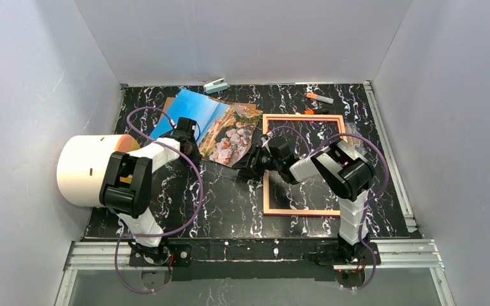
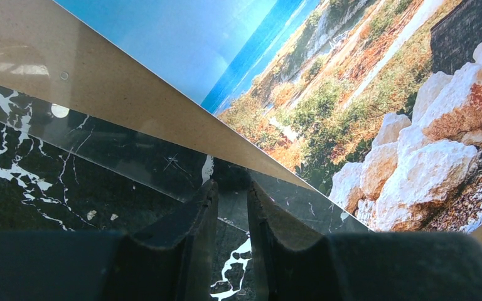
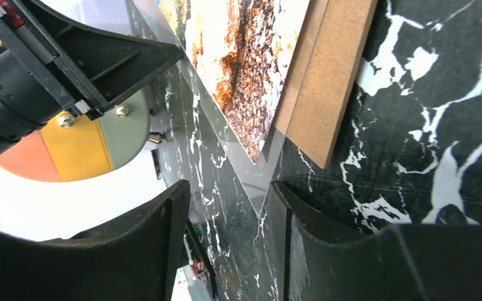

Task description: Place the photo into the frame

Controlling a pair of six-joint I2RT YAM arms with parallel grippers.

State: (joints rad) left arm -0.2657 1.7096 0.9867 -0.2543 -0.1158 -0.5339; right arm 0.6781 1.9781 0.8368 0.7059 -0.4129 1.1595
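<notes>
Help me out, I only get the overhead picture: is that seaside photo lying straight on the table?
Observer: No. The left wrist camera shows the photo resting on a brown board.
Operator: Is the right claw holding anything?
Observer: No; the right gripper is open, the corner of a clear sheet pointing between its jaws.
Operator: And the left one?
Observer: The left gripper is nearly closed, a thin strip of table showing between its jaws.

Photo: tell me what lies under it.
A brown board and a clear sheet poke out beneath the photo. Which lies lower, and how far they extend, is hidden.
</notes>
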